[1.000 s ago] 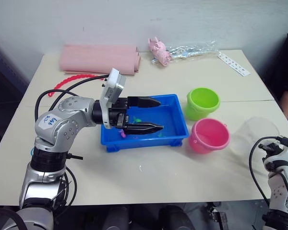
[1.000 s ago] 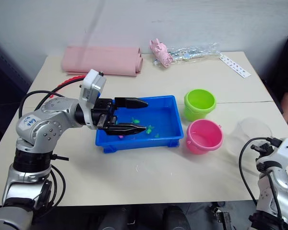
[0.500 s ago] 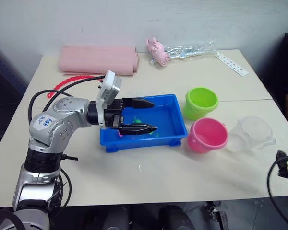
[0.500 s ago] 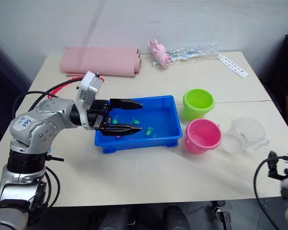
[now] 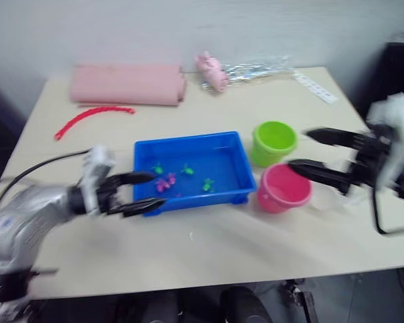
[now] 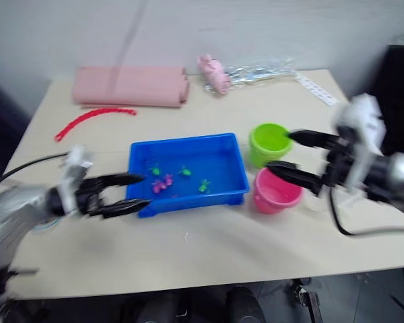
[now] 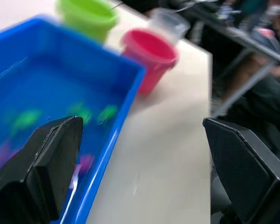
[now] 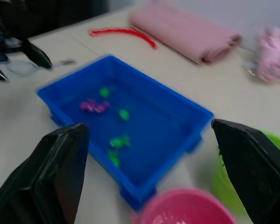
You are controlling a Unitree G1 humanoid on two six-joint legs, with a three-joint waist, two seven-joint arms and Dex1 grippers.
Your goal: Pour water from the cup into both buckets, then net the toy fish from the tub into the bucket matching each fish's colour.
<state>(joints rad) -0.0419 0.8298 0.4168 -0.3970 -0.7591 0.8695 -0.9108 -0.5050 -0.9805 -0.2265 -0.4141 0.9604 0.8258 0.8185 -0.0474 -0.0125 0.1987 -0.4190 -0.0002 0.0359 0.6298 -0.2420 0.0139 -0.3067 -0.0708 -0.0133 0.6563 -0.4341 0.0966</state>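
The blue tub (image 5: 237,161) sits mid-table with several green and pink toy fish (image 5: 167,182) in it. Right of it stand the green bucket (image 5: 274,140) and the pink bucket (image 5: 281,188). The clear cup (image 7: 170,21) stands upright just beyond the pink bucket. My left gripper (image 5: 156,190) hangs open at the tub's front-left corner, holding nothing. My right gripper (image 5: 299,149) is open and empty above the two buckets, pointing toward the tub. The net (image 8: 18,67) looks like a faint hoop on the table by the left gripper's fingers.
A red bead chain (image 5: 91,118) curves on the table left of the tub. Along the far edge lie a rolled pink cloth (image 5: 128,84), a pink toy with a clear wrapper (image 5: 212,70), and a white strip (image 5: 316,87).
My left gripper has drawn back from over the tub to its front-left corner. My right arm has risen from the lower right to over the buckets, leaving the cup standing beside the pink bucket.
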